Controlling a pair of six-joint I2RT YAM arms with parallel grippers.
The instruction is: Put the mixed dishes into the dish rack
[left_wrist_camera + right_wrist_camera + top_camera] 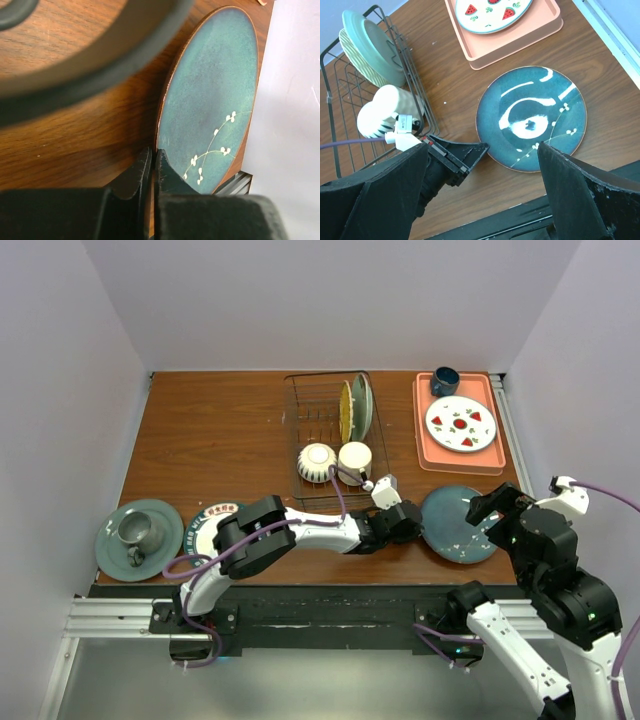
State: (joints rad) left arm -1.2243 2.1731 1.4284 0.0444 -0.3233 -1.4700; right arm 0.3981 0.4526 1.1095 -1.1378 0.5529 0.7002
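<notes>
The dish rack (308,416) stands mid-table and holds four pieces: a yellow plate (346,412) and a pale green plate (361,402) on edge side by side at its far right, and at the near end a striped bowl (316,462) touching a cream mug (355,457). To the right, a salmon tray (428,456) carries a white plate with watermelon marks (461,423) and, at its far corner, a dark blue cup (445,380). Near the left edge a grey-green plate (112,548) has a metal cup (135,530) sitting on it; just beside it lies a plate with a dark-blue patterned rim (205,530), partly under the left arm. The teal flower-sprig plate (455,532) lies flat on the wooden table (220,440), in front of the tray and right of the rack. The left gripper (405,523) reaches across to it – fingers pressed together to a thin slit, tips at the plate's left rim. The right gripper (498,508) hangs above the same plate, its fingers spread wide apart and holding nothing.
</notes>
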